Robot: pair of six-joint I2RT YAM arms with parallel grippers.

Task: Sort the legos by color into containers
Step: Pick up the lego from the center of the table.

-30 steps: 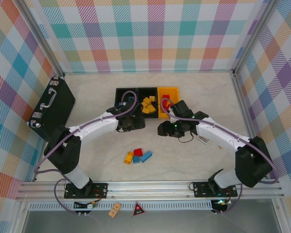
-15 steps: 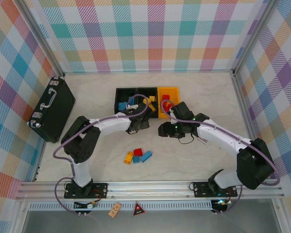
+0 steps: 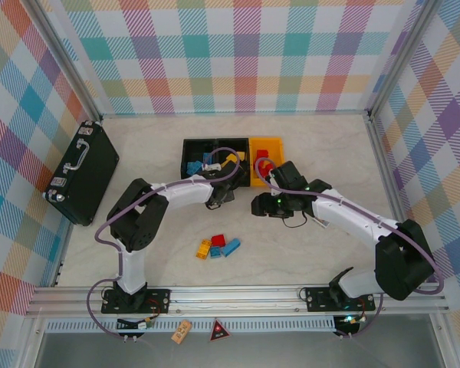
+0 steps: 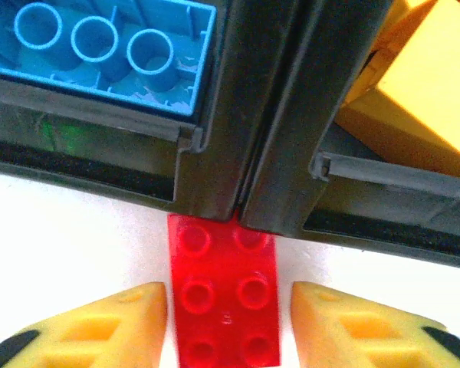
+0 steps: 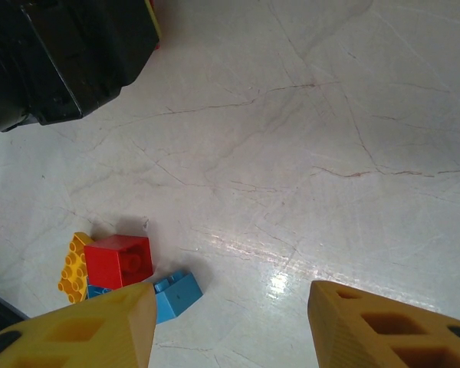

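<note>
The left claw [image 4: 228, 322] straddles a red brick [image 4: 224, 295] lying on the worktop [image 4: 77, 245] against two black bins [image 4: 276, 153], presumably to lift it; actual grip cannot be confirmed; the right claw [image 5: 230, 307] hangs wide and empty near loose bricks [image 5: 119, 261].

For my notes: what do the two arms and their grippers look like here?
The left arm and right arm both have white tubular links joined by bulky black joints. A lilac cable runs loosely along each. A green light glows near the right wrist. The left gripper and right gripper carry yellow-orange wedge-shaped fingers with recessed pockets and black bases.
</note>
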